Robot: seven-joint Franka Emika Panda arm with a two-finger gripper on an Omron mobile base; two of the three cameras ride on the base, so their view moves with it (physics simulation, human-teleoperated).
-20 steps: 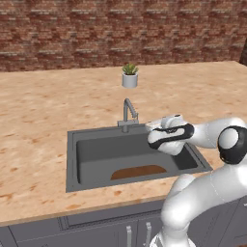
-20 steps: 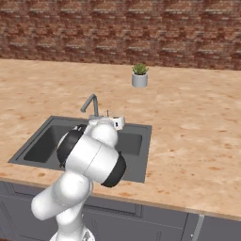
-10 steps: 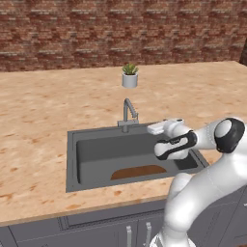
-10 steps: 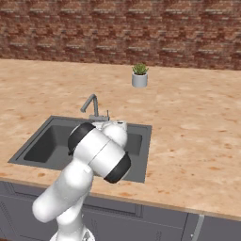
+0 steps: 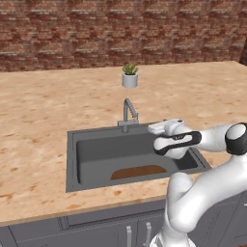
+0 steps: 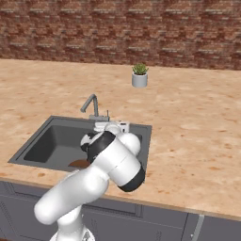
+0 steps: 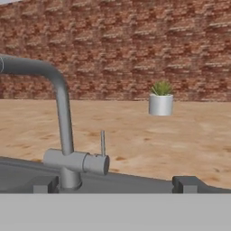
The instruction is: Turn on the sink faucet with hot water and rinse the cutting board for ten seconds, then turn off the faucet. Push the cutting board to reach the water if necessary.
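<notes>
My gripper (image 7: 115,182) hangs just in front of the tap (image 7: 67,135), fingers spread wide with nothing between them, and no water runs from the spout. The lever (image 7: 103,143) stands upright on the stub at the tap's right side, thin and easy to miss. As I judge it, the main risk is in how I meet that lever: it sits left of the middle of my spread, closer to my left fingertip (image 7: 45,184), so a straight push forward could pass beside it or knock the tap's body instead. If I swing it the wrong way I could get cold water rather than hot, and I cannot tell from here which way is hot. The board (image 5: 139,171) lies flat in the sink (image 5: 72,159) against the front wall, well forward of the tap, while the spout hooks down near the back. So I judge the stream would fall behind the board and miss it unless I push the board back. The hand view gives me the lever and my fingertips clearly, with the plant pot (image 7: 160,103) behind and to the right of the tap. It gives no sight of the board. The left base view shows the board, most of the basin and the tap (image 5: 127,115) together, though the lever is too small to make out. In the right base view my own arm covers most of the board (image 6: 79,163).
</notes>
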